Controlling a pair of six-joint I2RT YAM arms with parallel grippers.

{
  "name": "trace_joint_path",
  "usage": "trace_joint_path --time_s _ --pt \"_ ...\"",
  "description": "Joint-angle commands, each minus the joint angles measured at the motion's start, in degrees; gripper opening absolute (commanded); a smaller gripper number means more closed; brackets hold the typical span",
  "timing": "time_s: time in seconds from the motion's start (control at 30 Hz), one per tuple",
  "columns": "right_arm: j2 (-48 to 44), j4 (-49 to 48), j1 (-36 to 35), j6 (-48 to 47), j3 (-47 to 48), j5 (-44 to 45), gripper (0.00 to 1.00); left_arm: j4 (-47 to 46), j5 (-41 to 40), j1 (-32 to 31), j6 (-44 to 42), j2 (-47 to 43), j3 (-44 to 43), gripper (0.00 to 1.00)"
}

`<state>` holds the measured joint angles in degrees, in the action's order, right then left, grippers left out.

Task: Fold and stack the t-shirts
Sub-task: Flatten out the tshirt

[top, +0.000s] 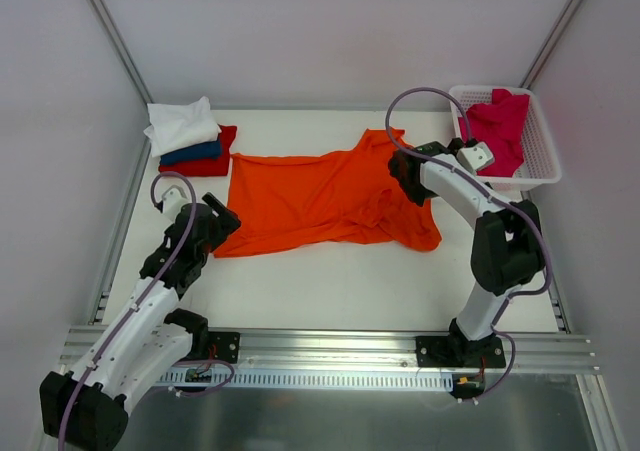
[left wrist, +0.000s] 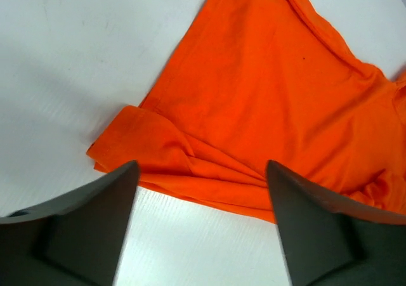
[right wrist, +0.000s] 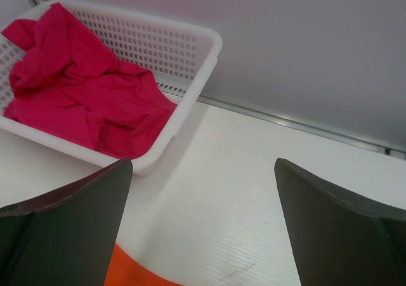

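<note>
Three t-shirts lie folded and stacked at the 10 o'clock corner of the bench [top: 330, 281]: the white t-shirt [top: 182, 124] on top, the dark blue t-shirt [top: 192, 153] under it, and the red t-shirt [top: 212, 163] at the bottom. Two items appear to remain. The orange t-shirt [top: 320, 196] is spread across the bench centre, unfolded, rumpled toward its 3 o'clock end and with its 8 o'clock corner doubled over. The crimson-pink t-shirt [right wrist: 82, 102] is bunched inside the white lattice basket [right wrist: 190, 39] at 2 o'clock. The left end effector [left wrist: 202, 172] sits at the 8 o'clock corner of the orange t-shirt, jaws apart and released, with the cloth just beyond the fingertips and nothing gripped. The right end effector [right wrist: 203, 165] is over the 3 o'clock end of the same garment, jaws wide and released, grasping nothing. Its wrist view faces the basket. No object obstructs the folding area. The finished stack lies just beside the orange t-shirt at 10 o'clock, so a careless fold could disturb it.
</note>
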<state>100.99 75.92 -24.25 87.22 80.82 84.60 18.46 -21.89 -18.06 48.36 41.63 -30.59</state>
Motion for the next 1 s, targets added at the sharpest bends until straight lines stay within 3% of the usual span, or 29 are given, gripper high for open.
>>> trace_joint_path --time_s 0.0,0.17,0.47,0.63,0.67,0.77,0.83,0.97 --pt "-1.42 19.00 -0.18 13.85 -0.14 17.18 0.99 -2.64 0.97 -0.48 -0.19 0.91 0.88 0.90" --pt "0.87 18.91 -1.94 13.51 4.08 17.09 0.99 -7.28 0.01 -0.48 -3.43 2.67 0.89 0.99" --pt "3.16 18.91 -6.94 7.00 7.34 17.09 0.99 -18.27 -8.87 -0.39 -23.28 12.94 -5.52 0.99" --pt "4.74 18.91 -10.38 4.63 8.48 17.09 0.99 -39.78 -12.04 -0.31 -44.54 17.87 -3.70 0.99" --pt "5.44 18.91 -10.73 3.93 9.00 17.09 0.99 -43.82 -10.12 -0.13 -51.10 19.35 -1.60 0.99" --pt "6.06 18.83 -12.13 2.61 10.06 17.09 1.00 -50.97 -5.72 1.53 -57.39 23.13 -0.61 0.99" --pt "5.89 18.83 -12.75 2.25 10.15 17.18 0.99 -46.88 -1.86 4.08 -56.45 24.55 -2.18 0.99" --pt "5.18 18.91 -14.07 2.25 9.98 17.09 0.99 -49.57 5.09 9.09 -54.34 27.01 -0.53 0.99"
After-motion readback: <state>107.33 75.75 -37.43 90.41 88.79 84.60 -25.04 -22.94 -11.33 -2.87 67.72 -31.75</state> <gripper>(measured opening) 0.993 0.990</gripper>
